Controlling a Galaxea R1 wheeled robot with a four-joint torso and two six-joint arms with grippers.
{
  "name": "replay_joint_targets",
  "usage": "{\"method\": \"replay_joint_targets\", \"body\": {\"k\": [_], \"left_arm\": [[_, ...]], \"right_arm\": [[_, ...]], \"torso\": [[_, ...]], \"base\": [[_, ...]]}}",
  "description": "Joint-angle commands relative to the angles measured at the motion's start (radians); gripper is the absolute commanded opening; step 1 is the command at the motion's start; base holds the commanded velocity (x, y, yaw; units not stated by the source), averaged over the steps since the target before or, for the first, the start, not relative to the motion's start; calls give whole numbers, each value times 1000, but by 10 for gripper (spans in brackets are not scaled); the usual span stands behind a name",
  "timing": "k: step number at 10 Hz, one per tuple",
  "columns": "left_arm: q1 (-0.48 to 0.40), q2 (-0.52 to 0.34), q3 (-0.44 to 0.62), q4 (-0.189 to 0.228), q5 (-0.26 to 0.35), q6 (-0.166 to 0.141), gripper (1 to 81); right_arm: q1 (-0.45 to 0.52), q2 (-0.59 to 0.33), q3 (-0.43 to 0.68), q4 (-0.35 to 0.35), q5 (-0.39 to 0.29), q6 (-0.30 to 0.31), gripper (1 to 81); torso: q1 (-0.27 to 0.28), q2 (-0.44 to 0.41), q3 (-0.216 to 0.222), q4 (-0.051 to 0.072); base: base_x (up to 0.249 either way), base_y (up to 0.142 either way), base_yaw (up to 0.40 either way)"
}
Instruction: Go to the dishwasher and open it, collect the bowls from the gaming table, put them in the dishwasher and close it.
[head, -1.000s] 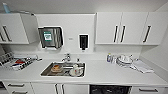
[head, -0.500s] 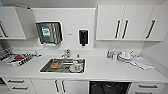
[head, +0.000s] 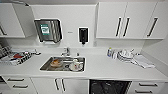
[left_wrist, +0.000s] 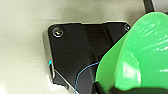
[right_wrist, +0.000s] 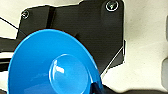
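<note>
The dishwasher (head: 110, 87) stands under the white counter, right of the sink, with its dark interior showing at the lower edge of the head view. A lime green bowl (left_wrist: 140, 55) sits large in the left wrist view, and my left gripper (left_wrist: 112, 90) is shut on its rim. A blue bowl (right_wrist: 52, 65) takes up much of the right wrist view, with my right gripper (right_wrist: 97, 88) shut on its edge. Both bowls hang over a pale floor. The gaming table is out of view.
A steel sink (head: 47, 67) holding dishes is set in the counter (head: 105, 67). A dish rack (head: 15, 57) stands at the left, stacked white plates (head: 125, 55) and a cloth (head: 143, 61) at the right. White wall cabinets (head: 130, 20) hang above, drawers (head: 17, 83) below.
The whole head picture has shifted slightly as the camera moved closer to the counter. The things on the counter have not moved.
</note>
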Motion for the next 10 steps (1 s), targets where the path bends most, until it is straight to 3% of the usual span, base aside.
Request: {"method": "replay_joint_targets", "body": {"k": [1,4,6,8,10], "left_arm": [[39,-238,193,29,-161,-23,10],[0,-258,305,28,-222,-34,10],[-96,-314,458,18,-201,-43,10],[-172,-334,559,21,-89,-41,10],[-195,-374,613,21,-83,-41,10]], "right_arm": [[33,-18,-1,3,-41,5,10],[28,-22,2,1,-41,5,10],[28,-24,3,-2,-39,5,10],[25,-24,3,-5,-39,4,10],[25,-24,8,-5,-38,4,10]], "torso": [[0,0,0,0],[0,0,0,0],[0,0,-67,0],[-1,0,-92,0],[0,0,-146,0]], "base": [[0,0,0],[0,0,0],[0,0,0],[0,0,0],[0,0,0]]}}
